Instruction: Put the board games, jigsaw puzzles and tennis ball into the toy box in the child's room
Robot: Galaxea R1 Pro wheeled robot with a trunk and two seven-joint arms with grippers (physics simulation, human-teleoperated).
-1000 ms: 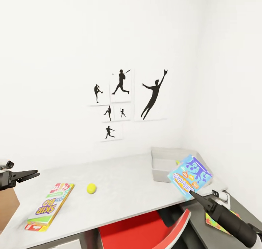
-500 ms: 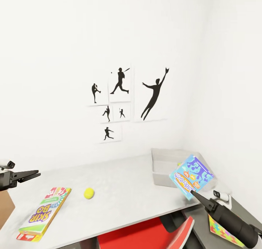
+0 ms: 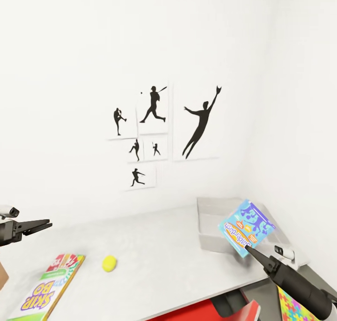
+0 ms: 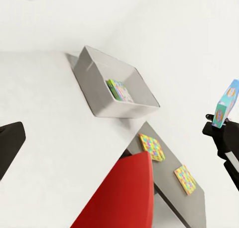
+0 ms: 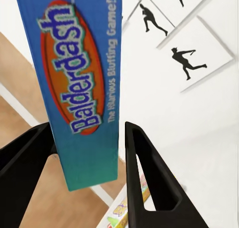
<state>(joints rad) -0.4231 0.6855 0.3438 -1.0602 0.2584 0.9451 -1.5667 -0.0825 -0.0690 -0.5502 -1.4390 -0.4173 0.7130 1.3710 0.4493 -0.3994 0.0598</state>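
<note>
Camera has moved forward since earlier, things unmoved: my right tool (image 3: 249, 250) grips the blue Balderdash board game (image 3: 246, 226) above the near edge of the toy box (image 3: 213, 207) at far right of the surface (image 3: 164, 260), left tool (image 3: 40, 225) parted, empty, SKIP-BO game (image 3: 44, 288) near left, tennis ball (image 3: 109, 263) beside it.

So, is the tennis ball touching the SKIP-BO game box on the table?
Apart. The head view shows a bare strip of the table top between the tennis ball and the SKIP-BO game box.
</note>
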